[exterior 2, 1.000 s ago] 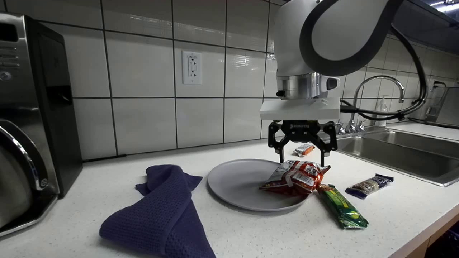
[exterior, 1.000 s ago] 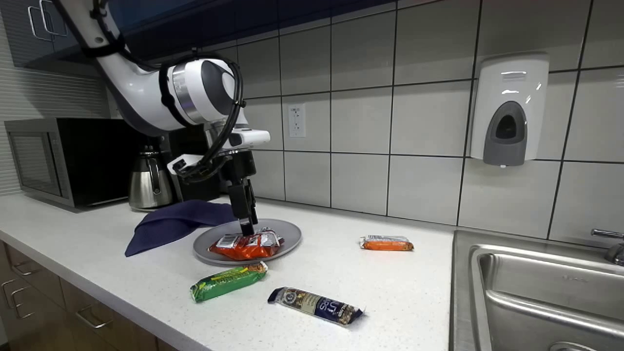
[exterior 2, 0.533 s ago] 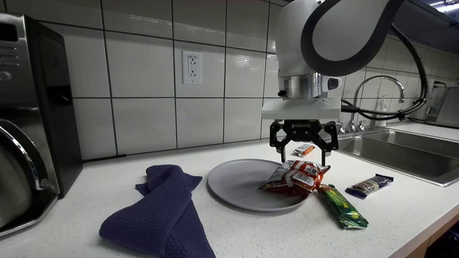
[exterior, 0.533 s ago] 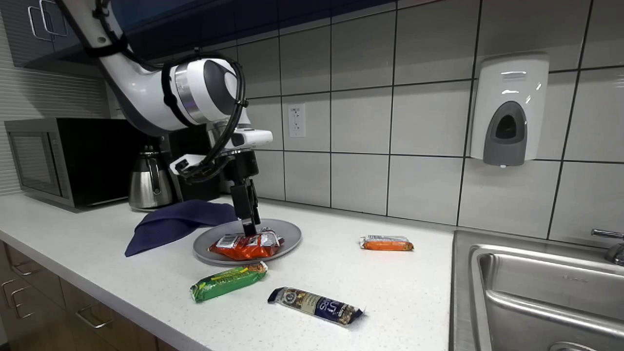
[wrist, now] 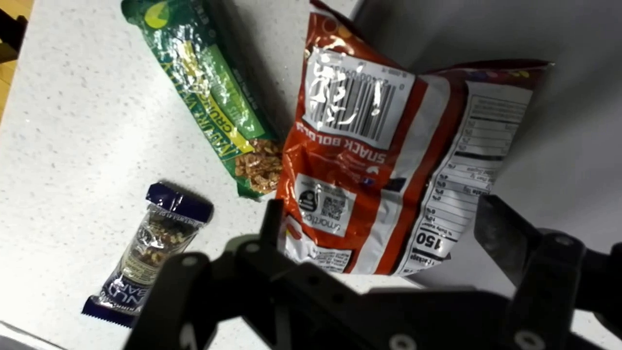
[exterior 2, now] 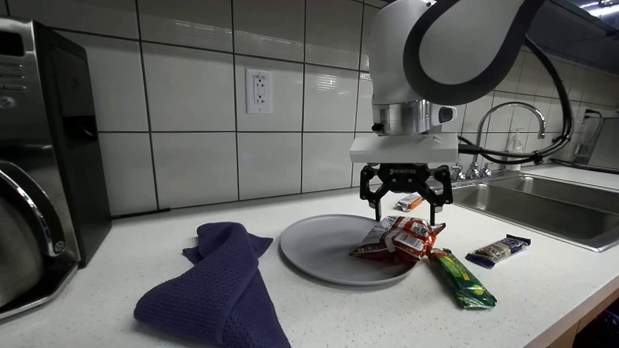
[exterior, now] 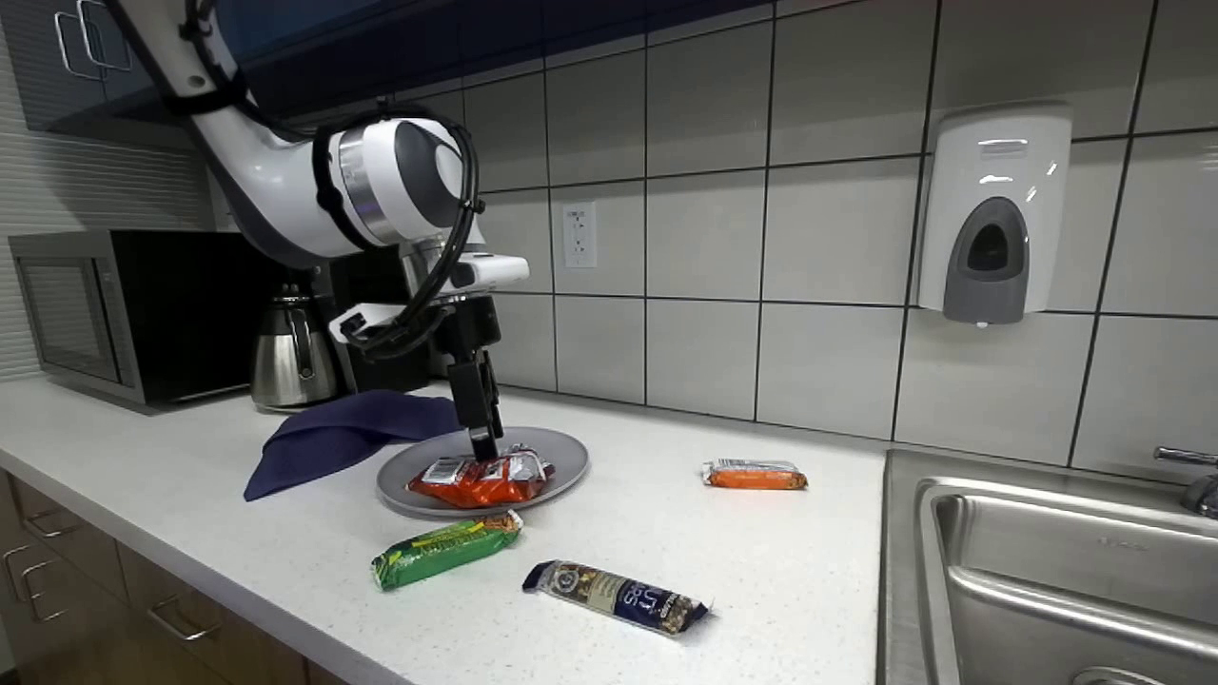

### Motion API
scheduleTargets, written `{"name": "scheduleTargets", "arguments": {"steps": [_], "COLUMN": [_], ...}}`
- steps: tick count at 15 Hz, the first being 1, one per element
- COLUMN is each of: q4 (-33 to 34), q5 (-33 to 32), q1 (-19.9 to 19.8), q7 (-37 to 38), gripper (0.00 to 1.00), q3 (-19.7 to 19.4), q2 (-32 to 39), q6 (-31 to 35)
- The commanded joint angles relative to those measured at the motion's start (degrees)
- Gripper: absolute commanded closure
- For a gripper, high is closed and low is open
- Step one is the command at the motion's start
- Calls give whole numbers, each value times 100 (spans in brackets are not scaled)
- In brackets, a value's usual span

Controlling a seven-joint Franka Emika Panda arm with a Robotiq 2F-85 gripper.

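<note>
A red and silver snack bag (exterior 2: 404,239) lies at one side of a round grey plate (exterior 2: 321,249), label side up. My gripper (exterior 2: 405,220) points straight down over this bag, jaws wide apart. In the wrist view the bag (wrist: 359,160) spans much of the gap between the fingertips, but nothing is squeezed. Whether a fingertip touches the bag, I cannot tell. Beside the plate, close to the bag's edge, rests a green granola bar (wrist: 204,92). A dark blue nut bar (exterior: 618,596) lies a little farther off.
An orange-wrapped bar (exterior: 756,475) sits near the tiled wall. Beyond it is a steel sink (exterior: 1075,571). On the plate's opposite side lies a crumpled blue cloth (exterior 2: 217,285). A coffee maker with a steel carafe (exterior: 293,357) and a microwave (exterior: 181,314) stand farther along the counter.
My gripper shifted slightly right and then slightly back left in the exterior views, staying over the snack bag with its jaws apart. The bag, plate and bars have not moved.
</note>
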Motion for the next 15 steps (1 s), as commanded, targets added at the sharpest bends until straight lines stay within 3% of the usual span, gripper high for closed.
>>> {"name": "scheduleTargets", "arguments": {"steps": [1,15], "q4": [143,498], "q5": [132,150], "q1": [-83,-43], "q7": [-229,-342], "gripper": [0,0], "q3": [121,80], "q2": [154,566], "q6": [42,31]}}
